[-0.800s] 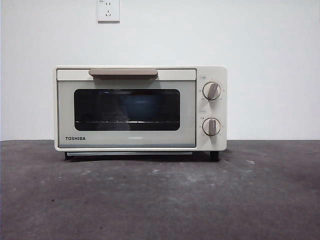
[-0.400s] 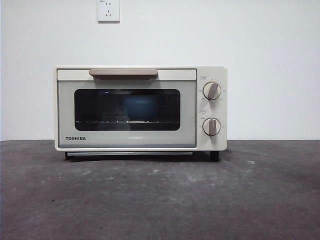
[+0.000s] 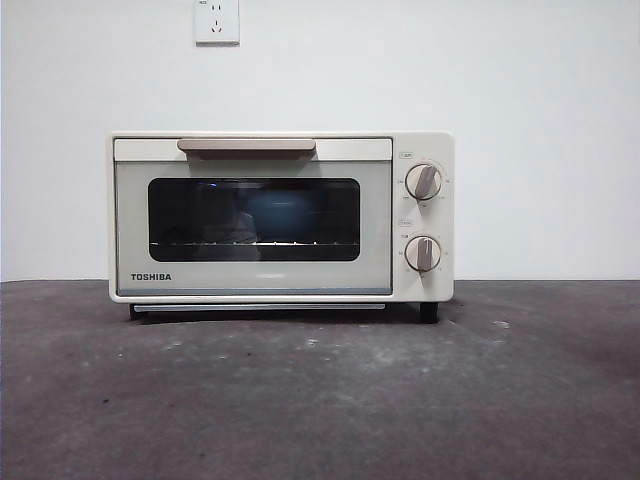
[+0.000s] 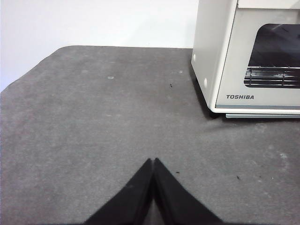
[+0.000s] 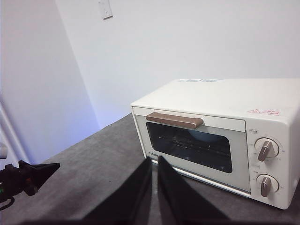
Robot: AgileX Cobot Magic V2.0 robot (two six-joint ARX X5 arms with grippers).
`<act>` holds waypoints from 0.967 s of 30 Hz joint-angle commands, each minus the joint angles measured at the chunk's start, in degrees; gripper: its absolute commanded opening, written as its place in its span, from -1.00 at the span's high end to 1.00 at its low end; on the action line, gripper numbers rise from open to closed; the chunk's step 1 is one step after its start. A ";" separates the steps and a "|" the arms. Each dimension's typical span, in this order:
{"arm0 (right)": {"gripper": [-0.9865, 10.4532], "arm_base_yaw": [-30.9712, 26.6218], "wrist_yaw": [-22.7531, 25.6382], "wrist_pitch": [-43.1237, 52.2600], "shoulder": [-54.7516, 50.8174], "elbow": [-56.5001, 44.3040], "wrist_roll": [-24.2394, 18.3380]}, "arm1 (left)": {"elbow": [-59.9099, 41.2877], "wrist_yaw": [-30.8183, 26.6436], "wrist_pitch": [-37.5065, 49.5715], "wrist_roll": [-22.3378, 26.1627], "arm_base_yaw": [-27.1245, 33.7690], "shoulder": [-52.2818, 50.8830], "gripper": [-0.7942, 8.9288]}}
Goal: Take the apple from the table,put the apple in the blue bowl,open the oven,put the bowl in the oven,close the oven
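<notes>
The cream-white oven [image 3: 280, 217] stands on the dark grey table [image 3: 320, 400] with its door closed and the beige handle [image 3: 246, 147] at the top. Through the dark glass I make out the blue bowl [image 3: 280, 212] on the rack; the right wrist view also shows the oven [image 5: 220, 136] and the bowl's rim [image 5: 206, 136]. The apple is hidden. My left gripper [image 4: 153, 161] hangs shut over bare table off the oven's [image 4: 248, 56] left side. My right gripper [image 5: 154, 160] is shut, held back in front of the oven door. Neither arm shows in the front view.
A white wall with a socket [image 3: 217, 20] stands behind the oven. Two round knobs [image 3: 423, 182] sit on the oven's right panel. In the right wrist view the left arm's black gripper [image 5: 28, 176] shows low over the table.
</notes>
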 commanded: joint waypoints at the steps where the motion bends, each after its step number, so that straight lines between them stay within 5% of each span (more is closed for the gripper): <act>1: 0.82 0.68 0.04 0.59 0.09 0.02 -0.42 | -1.38 -0.17 -0.13 -0.39 0.11 -0.13 0.82; 10: 0.82 0.68 0.07 0.57 0.09 0.02 -0.42 | -1.38 -0.17 -0.13 -0.39 0.11 -0.13 0.82; 14: 0.82 -0.59 1.51 0.44 0.09 0.02 -4.68 | -1.38 -0.17 -0.13 -0.39 0.11 -0.13 0.82; 17: 0.82 -6.73 -0.24 -0.13 -0.59 -0.15 -8.17 | -1.38 -0.17 -0.13 -0.39 0.11 -0.13 0.82; 23: 0.82 -24.57 -15.58 -0.02 -1.53 -2.99 -12.79 | -1.38 -0.17 -0.13 -0.39 0.11 -0.13 0.82; 29: 0.82 -37.92 -21.20 0.85 -6.12 -8.26 -18.03 | -1.38 -0.17 -0.13 -0.39 0.11 -0.13 0.82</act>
